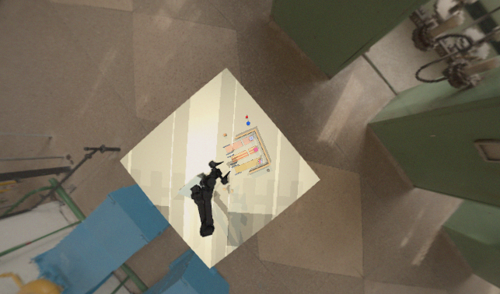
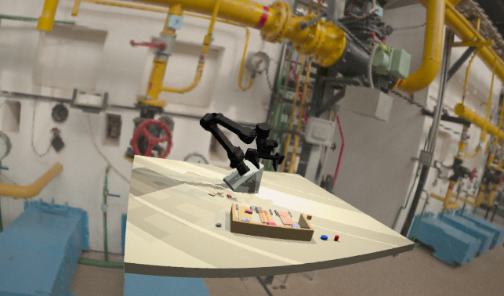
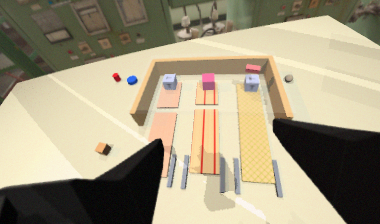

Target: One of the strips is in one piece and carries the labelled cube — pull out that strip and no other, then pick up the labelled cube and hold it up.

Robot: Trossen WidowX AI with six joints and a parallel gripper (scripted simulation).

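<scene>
The cream surface (image 3: 56, 115) carries a tan three-walled frame (image 3: 211, 61), which serves here as the landmark; its open side faces the arm. The black arm (image 2: 239, 137) stands well back from the frame's open side and hangs above the surface. Its fingers are spread wide and released, with nothing between them, and they point down toward the open side.

Inside the frame lie three strips, side by side. The yellow cross-hatched strip (image 3: 253, 132) runs in one piece from near the back wall out past the opening. The orange strip with red lines (image 3: 204, 140) is split by a gap, and so is the plain peach strip (image 3: 163, 127).

At the back end of the yellow strip sits a pale labelled cube (image 3: 251, 82), close to the frame's right wall as the wrist view shows it. Another pale cube (image 3: 169, 81) sits on the far piece of the peach strip, and a magenta cube (image 3: 208, 80) on the far piece of the orange one. A pink block (image 3: 253, 68) lies against the back wall.

Outside the frame's left wall sit a blue disc (image 3: 132, 79) and a red peg (image 3: 116, 76); a small orange cube (image 3: 102, 148) lies nearer the arm. A grey disc (image 3: 289, 78) sits just outside the right wall.
</scene>
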